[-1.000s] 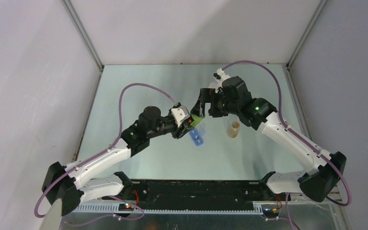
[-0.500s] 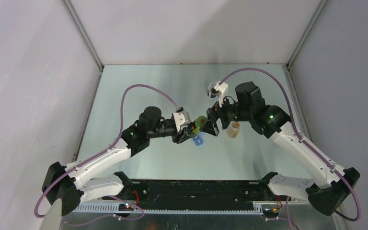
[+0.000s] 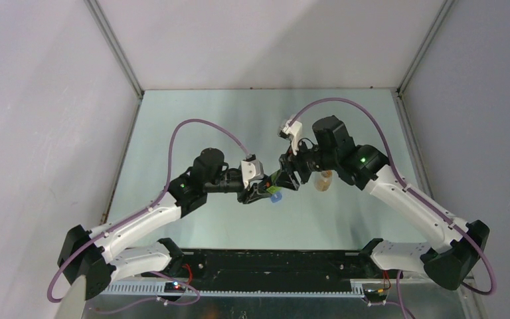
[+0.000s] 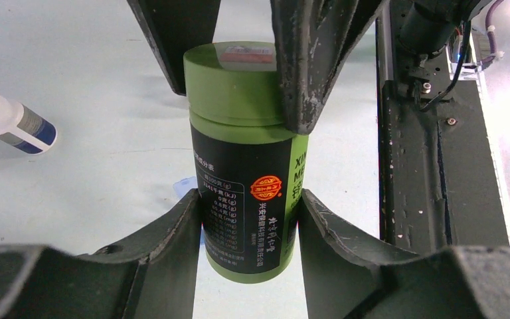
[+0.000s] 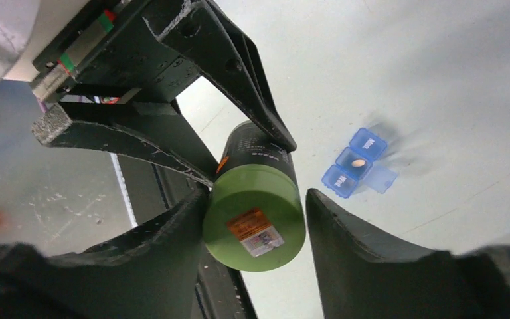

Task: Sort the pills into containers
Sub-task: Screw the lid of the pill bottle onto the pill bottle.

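Grasping the green bottle [image 4: 239, 179] mid-body, the left fingers [image 4: 166, 246] hold it above the counter [image 4: 73, 173]; the right fingers [image 5: 358, 252] straddle its cap [image 5: 255, 199], clamped or not I cannot tell.

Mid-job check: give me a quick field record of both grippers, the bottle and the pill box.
left gripper: shut on green bottle, by its body
right gripper: open, jaws straddling the lid; gap at one side
lid: on the bottle
pill box: on the table, one pill in its middle compartment
white bottle: standing upright on the table
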You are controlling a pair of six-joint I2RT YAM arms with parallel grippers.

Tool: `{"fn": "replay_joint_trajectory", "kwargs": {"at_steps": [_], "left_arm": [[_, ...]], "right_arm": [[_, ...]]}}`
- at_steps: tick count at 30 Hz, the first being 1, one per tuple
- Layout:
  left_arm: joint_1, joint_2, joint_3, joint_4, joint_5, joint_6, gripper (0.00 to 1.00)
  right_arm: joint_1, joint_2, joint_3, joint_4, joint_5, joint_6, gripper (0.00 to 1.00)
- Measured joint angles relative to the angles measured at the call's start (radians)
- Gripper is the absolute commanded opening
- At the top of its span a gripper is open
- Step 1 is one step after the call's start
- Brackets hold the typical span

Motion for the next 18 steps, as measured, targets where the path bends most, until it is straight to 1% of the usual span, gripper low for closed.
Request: {"fn": "replay_joint_trajectory", "kwargs": {"at_steps": [1, 2, 4, 6, 8, 11, 13, 14, 15, 16, 18], "left_arm": [[0.000, 0.000, 0.000, 0.000, 0.000, 0.000, 0.00], [0.000, 0.000, 0.000, -0.002, -0.002, 0.001, 0.00], [0.000, 0.000, 0.000, -0.003, -0.005, 0.000, 0.00], [0.000, 0.000, 0.000, 0.005, -0.021, -0.002, 0.00], [0.001, -0.001, 0.000, 0.017, -0.050, -0.006, 0.00], [0.002, -0.001, 0.000, 0.019, -0.095, -0.010, 0.00], [0.003, -0.001, 0.000, 0.015, -0.122, -0.010, 0.00], [0.003, -0.001, 0.000, 0.016, -0.135, -0.010, 0.00], [0.003, -0.001, 0.000, 0.018, -0.146, -0.010, 0.00], [0.003, -0.001, 0.000, 0.020, -0.151, -0.010, 0.00], [0.003, -0.001, 0.000, 0.027, -0.164, -0.011, 0.00]], "right_arm": [[0.000, 0.003, 0.000, 0.000, 0.002, 0.005, 0.43], [0.000, 0.005, 0.000, 0.001, 0.004, 0.014, 0.22], [0.000, 0.005, 0.000, 0.005, 0.023, 0.066, 0.03], [-0.002, 0.005, 0.000, 0.021, 0.046, 0.125, 0.00], [0.006, 0.008, 0.000, 0.041, 0.100, 0.211, 0.00], [0.045, 0.014, 0.000, 0.066, 0.248, 0.386, 0.00], [0.067, 0.018, 0.000, 0.069, 0.343, 0.503, 0.18], [0.078, 0.020, 0.000, 0.070, 0.384, 0.555, 0.42], [0.088, 0.020, -0.001, 0.072, 0.418, 0.595, 0.55], [0.097, 0.020, -0.001, 0.076, 0.450, 0.628, 0.77], [0.105, 0.019, -0.001, 0.086, 0.485, 0.665, 0.93]]}}
